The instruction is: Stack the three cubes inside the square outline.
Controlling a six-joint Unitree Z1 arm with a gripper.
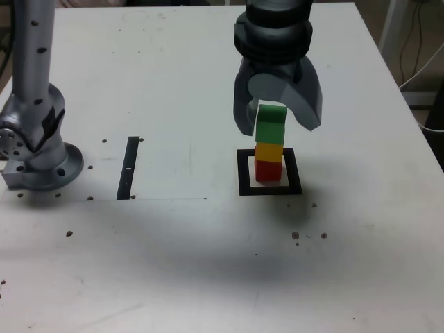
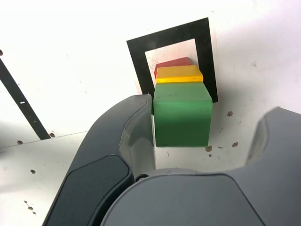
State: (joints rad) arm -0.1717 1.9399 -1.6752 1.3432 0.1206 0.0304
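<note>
The three cubes stand as one tower inside the square outline (image 1: 244, 173): red (image 1: 268, 170) at the bottom, yellow (image 1: 269, 151) in the middle, green (image 1: 270, 123) on top. My gripper (image 1: 278, 130) hangs over the tower, open, with one finger on each side of the green cube. In the wrist view the green cube (image 2: 182, 120) sits above the yellow (image 2: 178, 74) and the red (image 2: 171, 63), within the outline (image 2: 138, 61). One finger (image 2: 136, 122) lies against the green cube's side. The other finger (image 2: 277, 127) stands well apart from it.
A straight black strip (image 1: 129, 168) lies on the white table at the exterior view's left, also in the wrist view (image 2: 21, 103). The arm's grey base (image 1: 35, 152) stands further left. Cables (image 1: 416, 69) hang past the table's right edge.
</note>
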